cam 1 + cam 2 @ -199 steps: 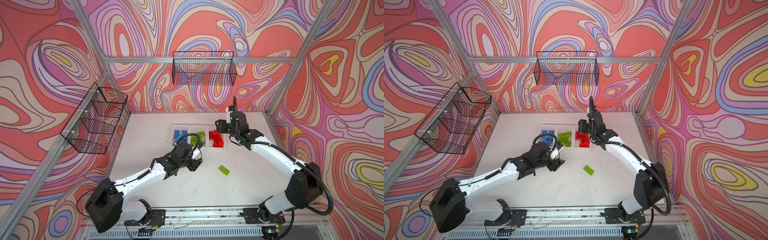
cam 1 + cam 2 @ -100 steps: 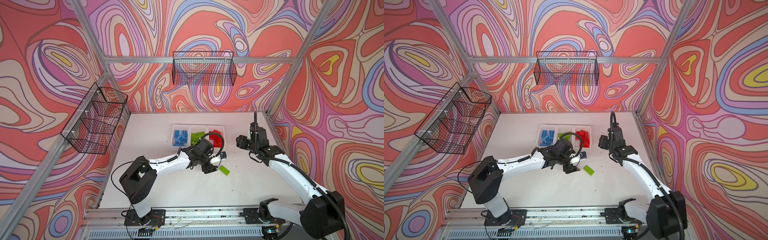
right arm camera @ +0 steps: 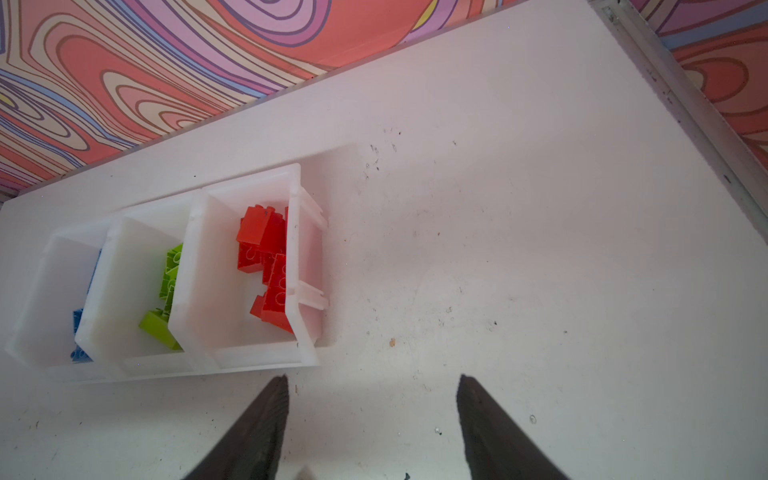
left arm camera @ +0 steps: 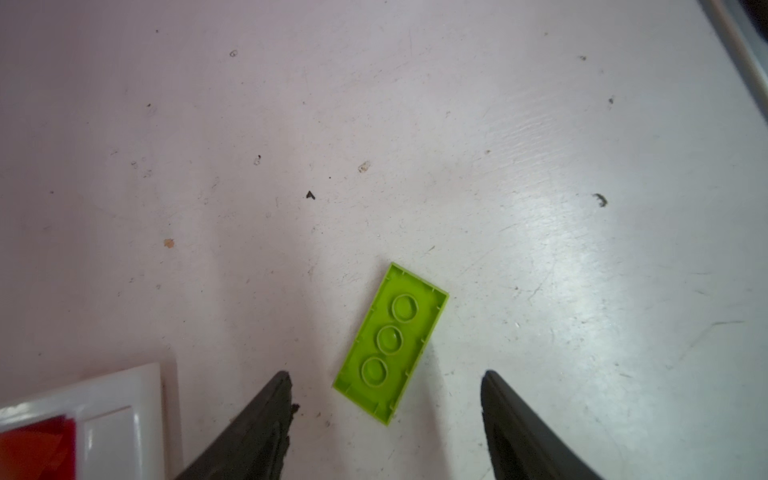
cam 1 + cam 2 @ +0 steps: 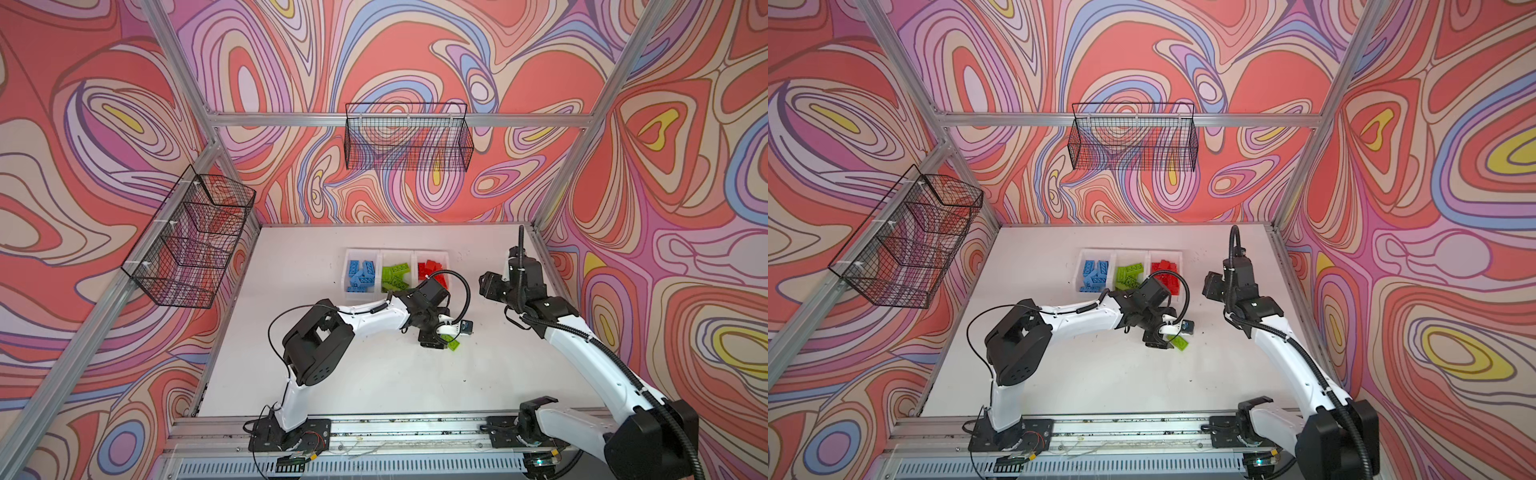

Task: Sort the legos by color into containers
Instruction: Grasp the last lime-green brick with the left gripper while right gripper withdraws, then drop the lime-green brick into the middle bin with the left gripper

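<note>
One lime green lego (image 4: 390, 343) lies studs-down on the white table, in both top views in front of the red bin. My left gripper (image 4: 384, 376) hangs open right over it, a finger on each side, touching nothing; a top view shows the left gripper (image 5: 441, 340) at the brick. The three joined white containers (image 5: 361, 250) hold blue legos (image 5: 360, 274), green legos (image 5: 395, 277) and red legos (image 5: 432, 270). My right gripper (image 3: 370, 380) is open and empty over bare table, right of the red bin (image 3: 249, 178).
Two black wire baskets hang on the walls, one at the left (image 5: 191, 237) and one at the back (image 5: 409, 141). The left arm's elbow (image 5: 318, 345) rises over the table's left side. A metal frame rail (image 5: 540, 245) borders the table on the right.
My left gripper swung from in front of the bins rightward to the loose green lego. My right gripper pulled back from over the red bin to the right. Both stayed open.
</note>
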